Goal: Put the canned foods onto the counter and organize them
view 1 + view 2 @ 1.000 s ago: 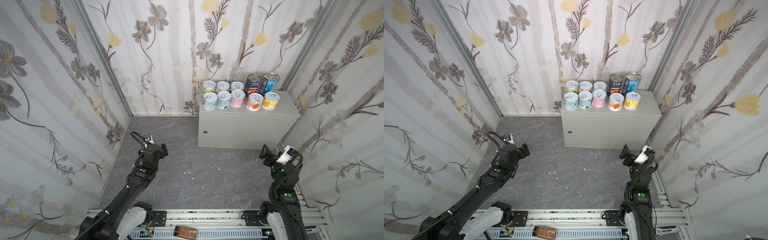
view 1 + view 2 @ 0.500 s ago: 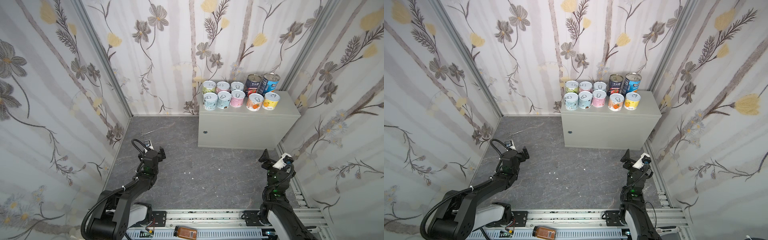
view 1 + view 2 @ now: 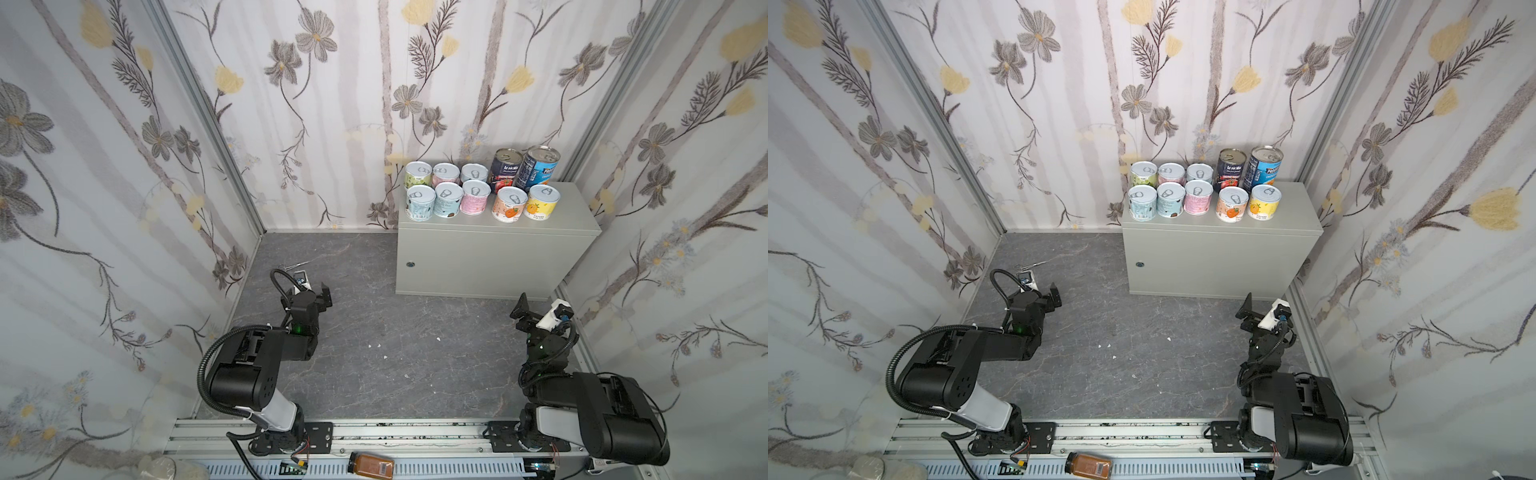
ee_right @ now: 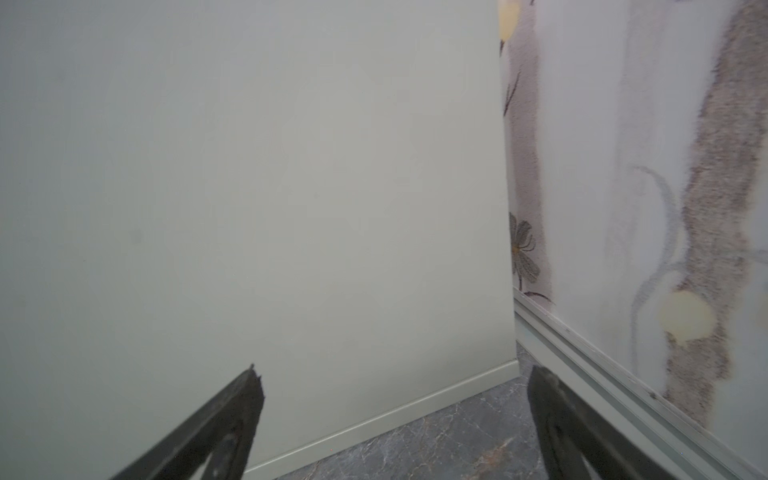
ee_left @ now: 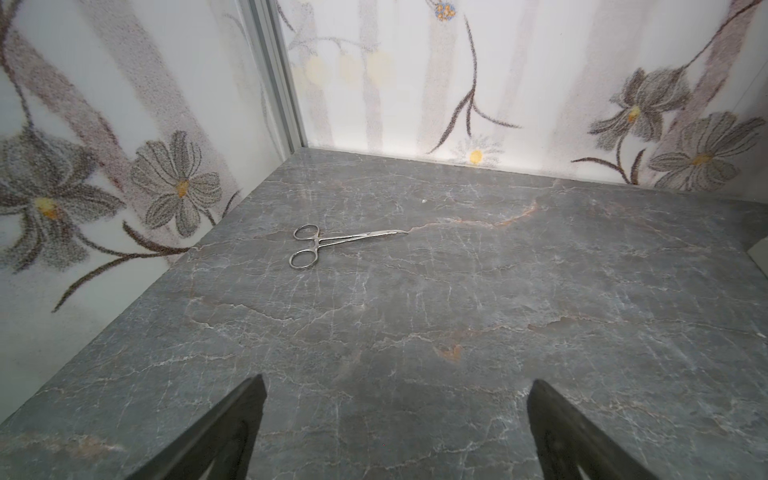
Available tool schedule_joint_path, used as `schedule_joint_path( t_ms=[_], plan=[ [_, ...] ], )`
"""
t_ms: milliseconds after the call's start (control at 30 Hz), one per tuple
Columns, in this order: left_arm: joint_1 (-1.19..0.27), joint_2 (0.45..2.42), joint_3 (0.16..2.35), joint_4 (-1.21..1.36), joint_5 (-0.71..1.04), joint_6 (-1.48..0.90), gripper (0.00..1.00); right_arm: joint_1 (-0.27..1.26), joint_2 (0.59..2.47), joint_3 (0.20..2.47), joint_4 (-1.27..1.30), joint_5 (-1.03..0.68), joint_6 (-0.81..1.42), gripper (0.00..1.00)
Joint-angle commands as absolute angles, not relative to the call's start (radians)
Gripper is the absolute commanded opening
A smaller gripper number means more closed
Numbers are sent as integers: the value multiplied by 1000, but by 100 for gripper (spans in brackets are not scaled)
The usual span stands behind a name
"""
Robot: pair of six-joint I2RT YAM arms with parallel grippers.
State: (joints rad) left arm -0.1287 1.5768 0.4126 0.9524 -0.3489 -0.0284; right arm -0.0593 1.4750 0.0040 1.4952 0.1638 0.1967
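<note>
The canned foods stand in two rows on the left and middle of the light-grey counter (image 3: pixel 575 212) (image 3: pixel 1302 210). Several are short pastel tins, such as the pink one (image 3: pixel 476 198). The dark tomato tin (image 3: pixel 505 168) and the blue tin (image 3: pixel 538 166) are taller and stand at the back. My left gripper (image 3: pixel 311 294) (image 5: pixel 397 386) is open and empty, low over the dark floor at the left. My right gripper (image 3: pixel 534 309) (image 4: pixel 395 374) is open and empty too, near the foot of the counter front (image 4: pixel 249 166).
Metal forceps (image 5: pixel 332 243) (image 3: pixel 295 264) lie on the marbled floor near the left wall. An amber jar (image 3: pixel 371 462) lies on the rail at the front. Floral walls close in on three sides. A few white crumbs (image 3: pixel 378 345) dot the floor.
Both arms have shifted at the elbows. Their grippers stayed open and empty. The tins have not moved.
</note>
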Motion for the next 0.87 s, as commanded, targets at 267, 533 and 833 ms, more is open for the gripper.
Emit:
schedule_joint_path(
  t_ms=[267, 533, 833],
  plan=[
    [-112, 1550, 181, 1415, -332, -37, 100, 40, 1505, 72, 1548, 15, -16, 100],
    [-145, 1617, 133, 1599, -368, 10, 100, 43, 1506, 166, 1376, 21, -23, 100],
    [-144, 1616, 142, 1588, -376, 9, 100, 43, 1505, 150, 1405, 6, -31, 100]
  ],
)
